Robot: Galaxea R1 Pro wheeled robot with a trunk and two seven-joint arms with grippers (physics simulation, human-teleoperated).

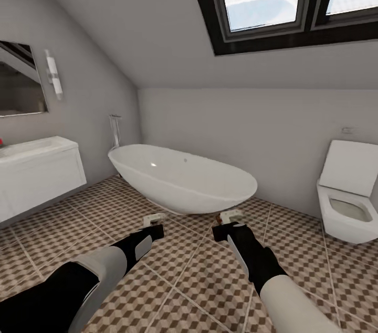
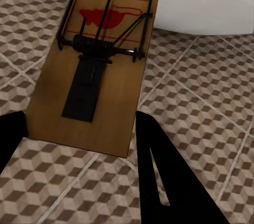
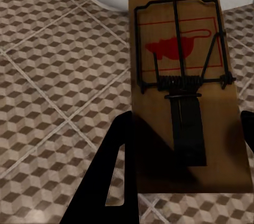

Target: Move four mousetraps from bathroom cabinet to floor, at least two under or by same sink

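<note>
Nearest in the head view are the two black-and-white arms, reaching forward over the bathroom floor (image 1: 178,275). The left gripper (image 1: 153,227) and the right gripper (image 1: 224,224) each carry something small and pale at the tip, too small here to read. Beyond them stands the white bathtub (image 1: 184,178), with a white vanity unit (image 1: 39,173) along the wall on the left side and a toilet (image 1: 346,191) at the right.

In the left wrist view, the dark fingers (image 2: 169,176) are closed on the near end of a mousetrap (image 2: 106,70), held above the tiles. Its long axis runs along the fingers, with the wire bar end pointing away toward the tub.

In the right wrist view, the other mousetrap (image 3: 185,86) sits likewise clamped between the fingers (image 3: 114,176), lengthwise and bar end outward, off the floor.

I judge the task partway: two traps are in hand but not yet set down. No other traps are visible, so their state cannot be told.
</note>
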